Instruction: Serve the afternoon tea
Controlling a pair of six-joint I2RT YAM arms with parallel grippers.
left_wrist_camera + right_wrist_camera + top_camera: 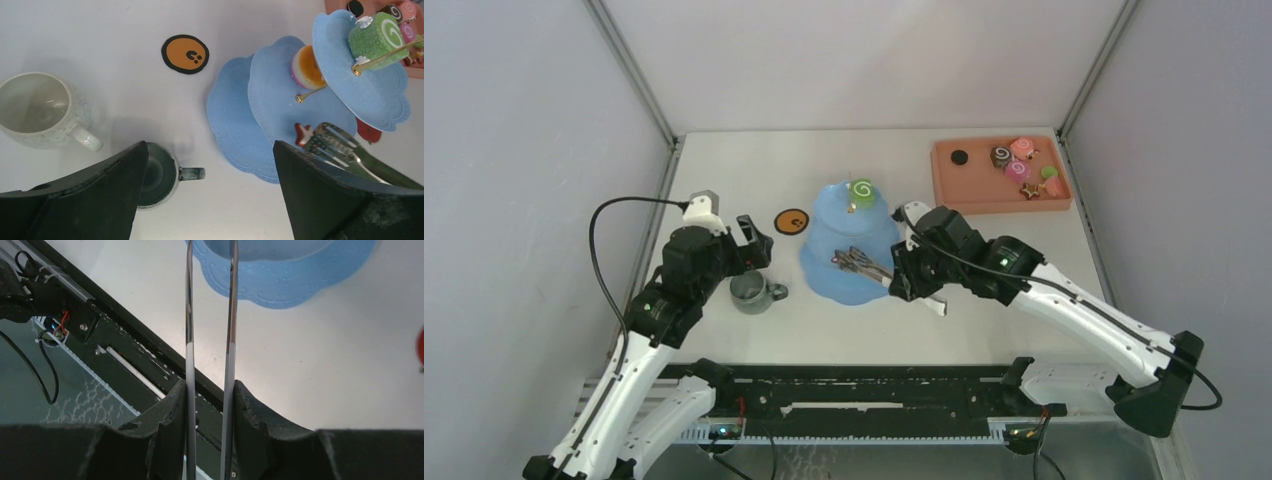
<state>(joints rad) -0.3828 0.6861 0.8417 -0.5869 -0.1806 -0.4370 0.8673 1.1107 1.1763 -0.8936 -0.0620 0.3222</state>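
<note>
Our right gripper (210,405) clamps the metal tongs (230,315) — tips over the mid-table blue three-tier cake stand (829,275) (green swirl roll (861,190) on top); our left gripper (210,160) gapes empty near the grey-green mug (159,176).

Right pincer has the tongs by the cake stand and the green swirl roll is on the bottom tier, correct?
No: the green swirl roll sits on the top tier of the cake stand, not the bottom, as the left wrist view shows. The right pincer does hold the tongs by the stand.
</note>
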